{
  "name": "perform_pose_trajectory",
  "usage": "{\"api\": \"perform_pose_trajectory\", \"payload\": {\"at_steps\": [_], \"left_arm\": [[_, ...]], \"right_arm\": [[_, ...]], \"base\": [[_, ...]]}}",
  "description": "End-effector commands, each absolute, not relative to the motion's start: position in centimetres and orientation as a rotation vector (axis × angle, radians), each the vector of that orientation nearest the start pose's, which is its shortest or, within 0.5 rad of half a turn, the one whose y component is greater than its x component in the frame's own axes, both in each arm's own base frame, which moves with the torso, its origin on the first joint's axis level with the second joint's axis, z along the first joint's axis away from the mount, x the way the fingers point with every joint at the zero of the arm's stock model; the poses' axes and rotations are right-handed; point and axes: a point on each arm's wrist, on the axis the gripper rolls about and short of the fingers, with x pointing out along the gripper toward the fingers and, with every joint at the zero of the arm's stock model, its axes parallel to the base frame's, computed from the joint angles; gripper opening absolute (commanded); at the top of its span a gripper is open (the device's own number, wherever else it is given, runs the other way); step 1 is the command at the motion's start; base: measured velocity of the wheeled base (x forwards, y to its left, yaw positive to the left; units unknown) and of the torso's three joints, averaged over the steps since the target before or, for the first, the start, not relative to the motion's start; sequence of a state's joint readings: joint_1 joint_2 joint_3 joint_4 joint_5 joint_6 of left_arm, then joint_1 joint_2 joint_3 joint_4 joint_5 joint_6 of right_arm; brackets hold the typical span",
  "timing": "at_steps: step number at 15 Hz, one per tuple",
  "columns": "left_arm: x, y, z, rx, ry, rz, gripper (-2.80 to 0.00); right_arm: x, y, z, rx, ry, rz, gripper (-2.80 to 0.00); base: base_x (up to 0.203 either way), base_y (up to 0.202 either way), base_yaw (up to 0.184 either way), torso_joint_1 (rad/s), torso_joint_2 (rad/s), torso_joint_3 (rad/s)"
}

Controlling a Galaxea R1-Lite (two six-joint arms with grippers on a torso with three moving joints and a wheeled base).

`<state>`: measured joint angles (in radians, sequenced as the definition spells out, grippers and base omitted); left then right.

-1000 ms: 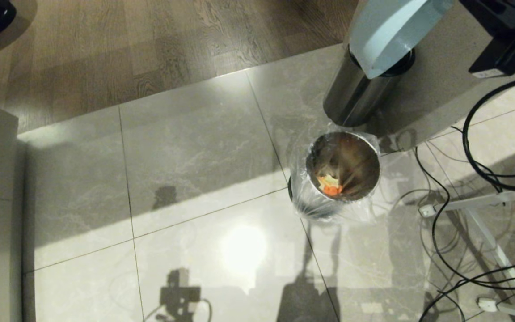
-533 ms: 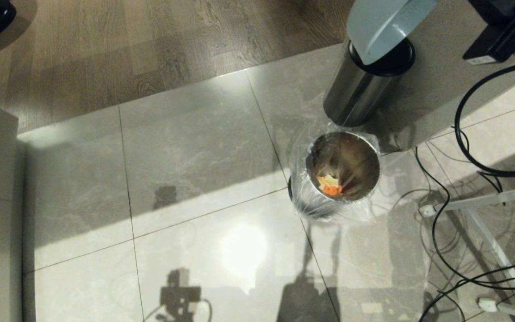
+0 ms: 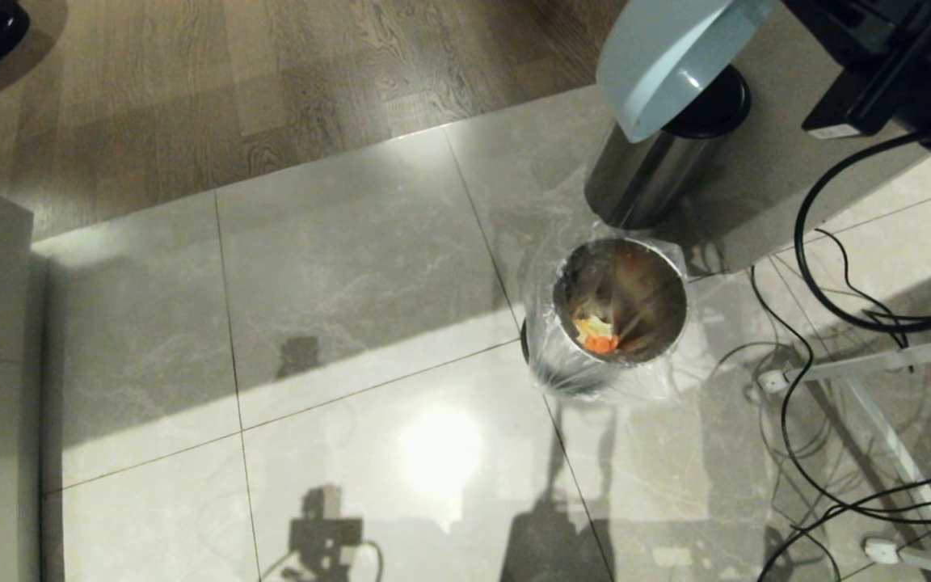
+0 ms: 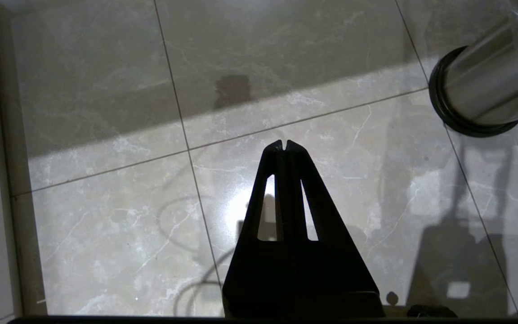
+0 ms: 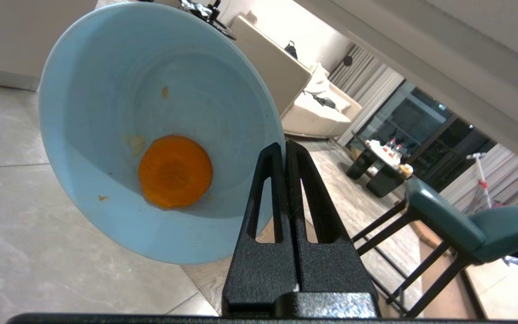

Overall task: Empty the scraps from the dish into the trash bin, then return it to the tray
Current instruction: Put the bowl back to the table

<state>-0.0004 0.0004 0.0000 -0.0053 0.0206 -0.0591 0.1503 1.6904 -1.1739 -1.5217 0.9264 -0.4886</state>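
Blue and tipped on edge, the dish (image 3: 667,61) has drifted left over the last second, held high above the lidded can (image 3: 651,162), not over the bin (image 3: 619,303). The right gripper (image 5: 284,148) is clamped on its rim. Scraps (image 3: 597,335) lie in the bin, yet one carrot slice (image 5: 176,172) clings inside, so emptying looks unfinished. The left gripper (image 4: 284,145) hangs closed, idle.

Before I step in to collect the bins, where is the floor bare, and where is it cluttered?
Bare tile lies left of the trash bin, up to the wood floor. Crowded: cables and a white stand right of it, the lidded steel cylinder just behind.
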Motion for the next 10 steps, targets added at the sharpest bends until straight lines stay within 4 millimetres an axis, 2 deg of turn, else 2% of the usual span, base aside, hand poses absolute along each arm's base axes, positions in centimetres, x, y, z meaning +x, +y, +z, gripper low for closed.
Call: {"api": "perform_pose_trajectory", "payload": {"at_steps": [1,5,7,9,10], "left_arm": [[-2.3,0.1,7.6,-0.06,-0.005,0.02,-2.8],[-2.3,0.0,7.6,-0.06,-0.005,0.021,-2.8],[-2.3,0.1,7.6,-0.06,-0.005,0.02,-2.8],[-2.3,0.1,7.6,-0.06,-0.005,0.02,-2.8],[-2.3,0.1,7.6,-0.06,-0.005,0.02,-2.8]], "right_arm": [[26.5,6.2,35.9,-0.82,-1.268,0.725,-2.8],[26.2,6.4,36.3,-0.835,-1.296,0.727,-2.8],[25.7,6.8,37.5,-0.832,-1.347,0.726,-2.8],[25.9,6.9,36.9,-0.808,-1.318,0.747,-2.8],[25.6,7.1,37.5,-0.807,-1.343,0.744,-2.8]], "base": [[0.0,0.0,0.0,0.0,0.0,0.0],[0.0,0.0,0.0,0.0,0.0,0.0],[0.0,0.0,0.0,0.0,0.0,0.0],[0.0,0.0,0.0,0.0,0.0,0.0],[0.0,0.0,0.0,0.0,0.0,0.0]]}}
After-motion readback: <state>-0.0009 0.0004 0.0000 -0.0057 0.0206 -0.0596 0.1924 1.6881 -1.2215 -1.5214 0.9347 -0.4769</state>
